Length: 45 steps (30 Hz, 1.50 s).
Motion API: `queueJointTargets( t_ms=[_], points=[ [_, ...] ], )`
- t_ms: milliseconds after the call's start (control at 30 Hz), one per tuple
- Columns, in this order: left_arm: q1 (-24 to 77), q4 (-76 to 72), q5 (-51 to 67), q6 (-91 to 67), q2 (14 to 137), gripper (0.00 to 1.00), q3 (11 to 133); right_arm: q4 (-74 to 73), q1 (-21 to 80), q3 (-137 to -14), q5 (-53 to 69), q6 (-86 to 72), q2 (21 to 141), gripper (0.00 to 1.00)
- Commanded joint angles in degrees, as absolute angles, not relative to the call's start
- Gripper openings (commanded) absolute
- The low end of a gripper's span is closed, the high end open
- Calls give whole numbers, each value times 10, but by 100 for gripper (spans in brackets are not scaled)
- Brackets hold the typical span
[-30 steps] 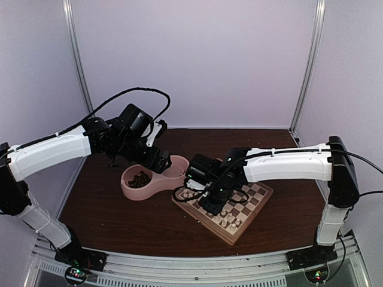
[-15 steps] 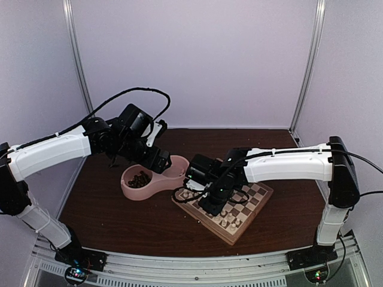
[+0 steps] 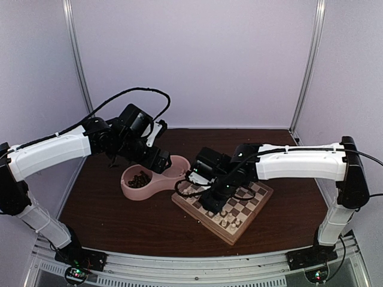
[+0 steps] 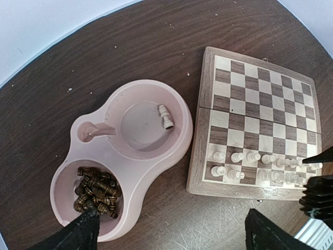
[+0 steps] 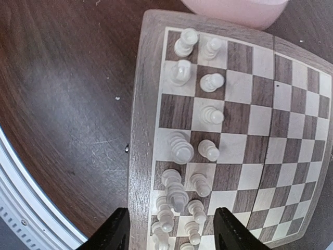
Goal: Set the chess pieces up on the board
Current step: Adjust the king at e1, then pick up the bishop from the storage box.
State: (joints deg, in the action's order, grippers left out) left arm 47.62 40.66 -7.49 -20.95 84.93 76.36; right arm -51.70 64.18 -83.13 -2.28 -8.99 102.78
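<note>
The wooden chessboard [image 5: 143,130] lies flat under the right gripper [image 5: 171,229], with a light rim around tan and brown squares. Cream-white chessmen [image 5: 182,148] stand upright in two rows along its edge, the nearest between that gripper's parted fingers. One white piece [image 4: 165,116] lies toppled ahead of the left gripper [image 4: 174,234]. Dark brown pieces [image 4: 96,190] sit heaped beside one of its fingers.

White shells cover the left arm [image 3: 54,149] and right arm [image 3: 299,166], with black joints, black wrist blocks behind the black fingers [image 5: 109,234], and a black cable [image 3: 134,91] looping back from the left wrist.
</note>
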Motion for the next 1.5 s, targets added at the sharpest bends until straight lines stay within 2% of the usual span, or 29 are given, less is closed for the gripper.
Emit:
queueJointTargets(
  t_ms=[0, 233, 467, 600, 767, 833, 933, 1200, 1333, 1467],
  points=[
    [472, 392, -71, -219, 850, 98, 752, -483, 638, -821, -65, -102, 969, 60],
    [472, 319, -99, -267, 845, 98, 711, -441, 637, -796, -114, -115, 889, 65],
    [472, 244, -65, -267, 878, 98, 786, -397, 636, -755, -134, -128, 828, 67],
    [468, 281, -119, -254, 918, 98, 859, -406, 637, -761, -135, -147, 805, 67],
    [468, 259, -119, -258, 927, 98, 811, -420, 637, -763, -125, -152, 763, 67],
    [468, 235, -81, -264, 928, 98, 782, -414, 636, -752, -120, -152, 746, 68],
    [468, 261, -58, -286, 932, 97, 787, -401, 636, -734, -115, -156, 726, 68],
    [478, 287, -17, -353, 872, 95, 685, -422, 636, -707, -169, -171, 655, 66],
    [477, 358, -58, -314, 883, 85, 729, -399, 633, -641, -175, -193, 596, 64],
    [461, 411, -58, -282, 936, 63, 796, -379, 631, -587, -170, -215, 550, 62]
  ],
)
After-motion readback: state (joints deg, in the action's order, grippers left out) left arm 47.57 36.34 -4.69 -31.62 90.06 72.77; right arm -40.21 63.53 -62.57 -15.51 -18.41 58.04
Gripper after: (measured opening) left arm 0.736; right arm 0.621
